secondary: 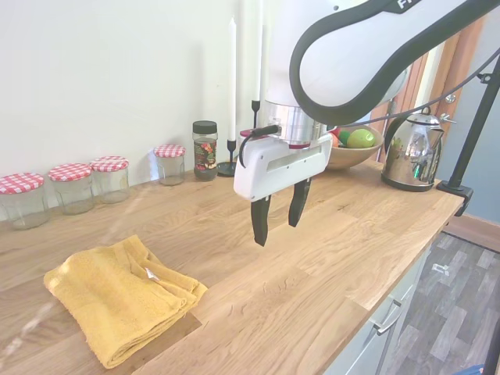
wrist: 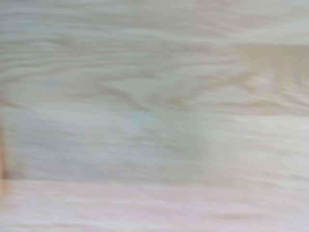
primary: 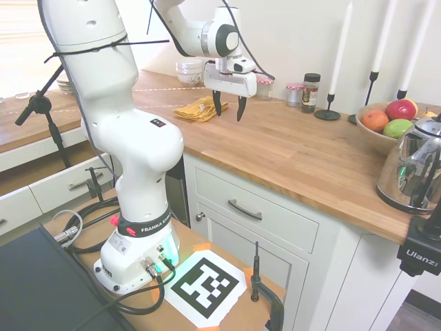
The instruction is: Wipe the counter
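Note:
The counter [primary: 303, 155] is a long warm-brown wooden top over white cabinets; it also fills the second exterior view [secondary: 312, 266] and, blurred, the wrist view [wrist: 154, 116]. A folded yellow cloth [primary: 198, 108] [secondary: 121, 297] lies on it. My gripper [primary: 229, 110] [secondary: 278, 217] hangs open and empty a little above the wood, just beside the cloth, with its fingers pointing down.
Along the wall stand several checked-lid jars [secondary: 74, 186], a spice jar [secondary: 205, 149] and black candlesticks with white candles [secondary: 232, 101]. A fruit bowl [primary: 386, 124] and a steel kettle [primary: 417, 165] stand further along the counter. White bowls [primary: 189, 71] stand behind the cloth.

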### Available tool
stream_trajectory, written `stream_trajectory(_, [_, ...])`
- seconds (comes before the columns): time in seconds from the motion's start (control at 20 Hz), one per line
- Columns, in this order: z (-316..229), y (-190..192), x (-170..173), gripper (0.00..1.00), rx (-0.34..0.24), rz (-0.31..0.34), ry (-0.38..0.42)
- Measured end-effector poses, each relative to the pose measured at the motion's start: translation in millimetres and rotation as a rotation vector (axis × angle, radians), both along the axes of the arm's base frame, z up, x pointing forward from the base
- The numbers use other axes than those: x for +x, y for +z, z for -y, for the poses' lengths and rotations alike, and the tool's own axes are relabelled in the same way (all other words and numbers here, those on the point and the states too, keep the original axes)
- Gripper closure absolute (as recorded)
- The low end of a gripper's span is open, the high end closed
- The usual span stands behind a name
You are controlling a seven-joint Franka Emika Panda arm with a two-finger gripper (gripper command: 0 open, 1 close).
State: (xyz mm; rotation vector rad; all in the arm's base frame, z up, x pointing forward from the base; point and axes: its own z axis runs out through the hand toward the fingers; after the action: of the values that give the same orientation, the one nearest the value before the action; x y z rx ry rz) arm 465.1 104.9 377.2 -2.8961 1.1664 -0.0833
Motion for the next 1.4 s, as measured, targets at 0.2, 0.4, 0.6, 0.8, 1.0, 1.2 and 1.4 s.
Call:
stream_trajectory(0.2, [-32.9, 4.6, 26.4, 0.0, 0.0, 0.005, 0.022])
stream_trajectory(0.4, [-64.4, 12.1, 54.6, 0.0, -0.011, -0.002, 0.043])
stream_trajectory(0.6, [-94.8, 21.0, 75.8, 0.0, -0.026, -0.009, 0.062])
stream_trajectory(0.8, [-130.5, 24.7, 86.5, 0.0, -0.048, -0.014, 0.085])
stream_trajectory(1.0, [-164.3, 17.3, 91.6, 0.0, -0.06, -0.021, 0.109])
stream_trajectory(1.2, [-190.0, 10.8, 95.9, 0.0, -0.069, -0.019, 0.13])
stream_trajectory(1.4, [-210.4, -0.6, 101.8, 0.0, -0.077, -0.023, 0.15])
